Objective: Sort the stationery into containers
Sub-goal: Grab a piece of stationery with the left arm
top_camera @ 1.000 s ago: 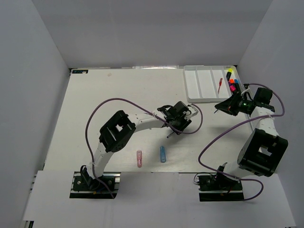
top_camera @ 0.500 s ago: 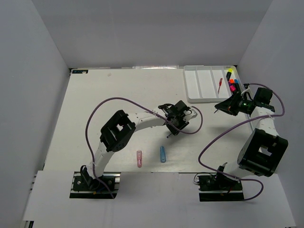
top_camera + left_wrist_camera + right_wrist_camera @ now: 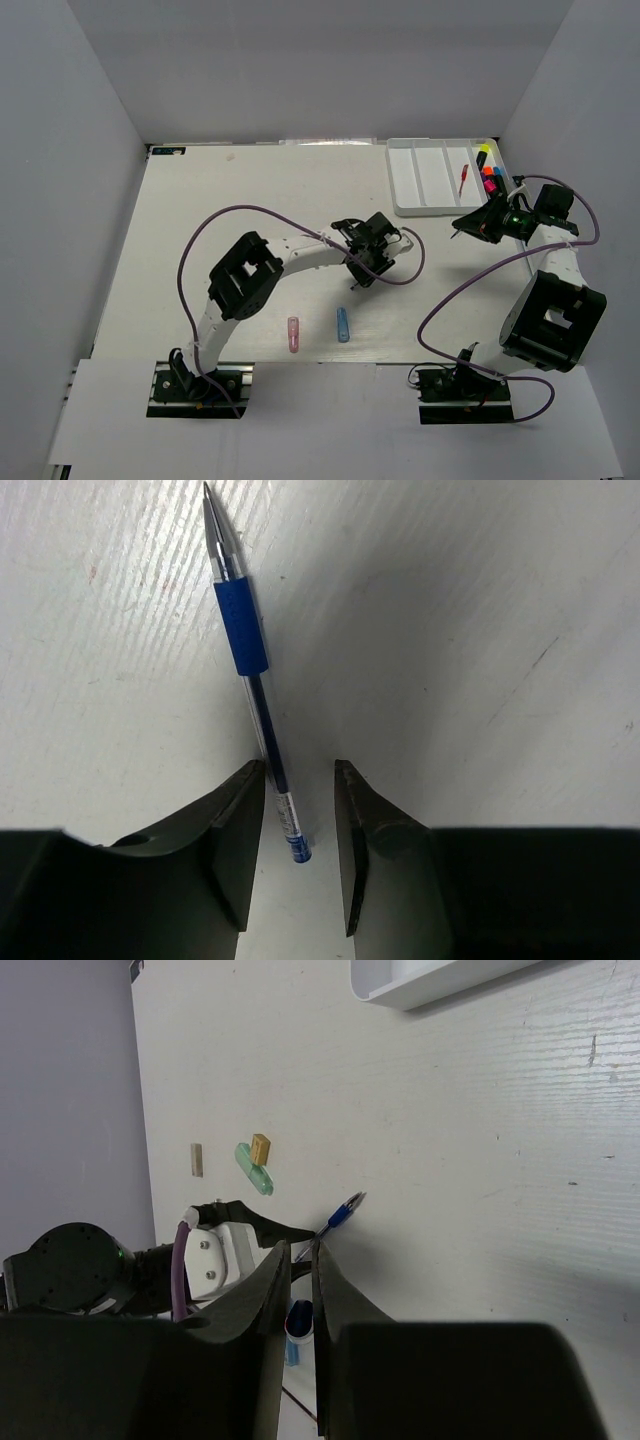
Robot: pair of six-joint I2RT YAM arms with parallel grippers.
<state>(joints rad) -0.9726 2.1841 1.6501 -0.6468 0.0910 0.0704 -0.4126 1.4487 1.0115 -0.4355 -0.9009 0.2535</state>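
Just one blue pen (image 3: 250, 670) between pincer fingers (image 3: 240, 835).

The table (image 3: 480, 630) is seen as matt white, with fine ridges and small scratches. The blue pen (image 3: 250, 670) has a clear glossy plastic barrel, a matt blue grip and a shiny metal tip. The tray (image 3: 425, 180) looks like smooth white plastic. The fingers (image 3: 240, 850) are matt black.

pen (image 3: 250, 670): blue grip, clear barrel, silver tip
counter (image 3: 450, 630): white
left claw (image 3: 298, 855): black
tray (image 3: 430, 180): white
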